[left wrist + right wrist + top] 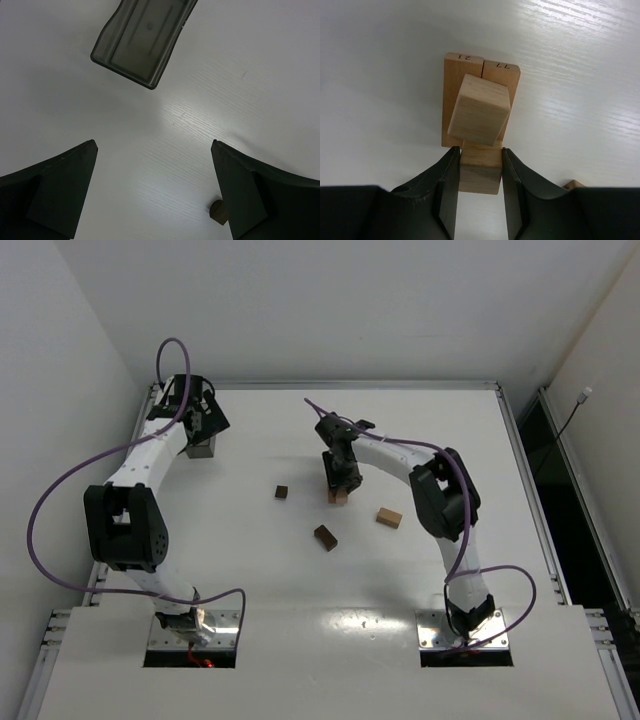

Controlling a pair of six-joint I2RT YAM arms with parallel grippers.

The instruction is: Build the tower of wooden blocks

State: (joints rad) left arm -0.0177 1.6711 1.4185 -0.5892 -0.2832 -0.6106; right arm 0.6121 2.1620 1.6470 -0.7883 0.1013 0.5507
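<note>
At the middle of the desk (250,580), the tower (338,497) is barely begun: two tan base blocks (465,70) lie side by side with a third tan block (480,109) across them, and the right hand (480,154) is closed on a fourth tan block (480,175) at the stack's near edge. Judged from this, the held block and three loose wood blocks are left to stack: a dark brown block (282,492) left of the tower, a second dark brown block (325,537) nearer, and a loose tan block (389,517) to the right. The left hand (154,145) hangs open and empty at the far left, beside the grey translucent box (142,40).
</note>
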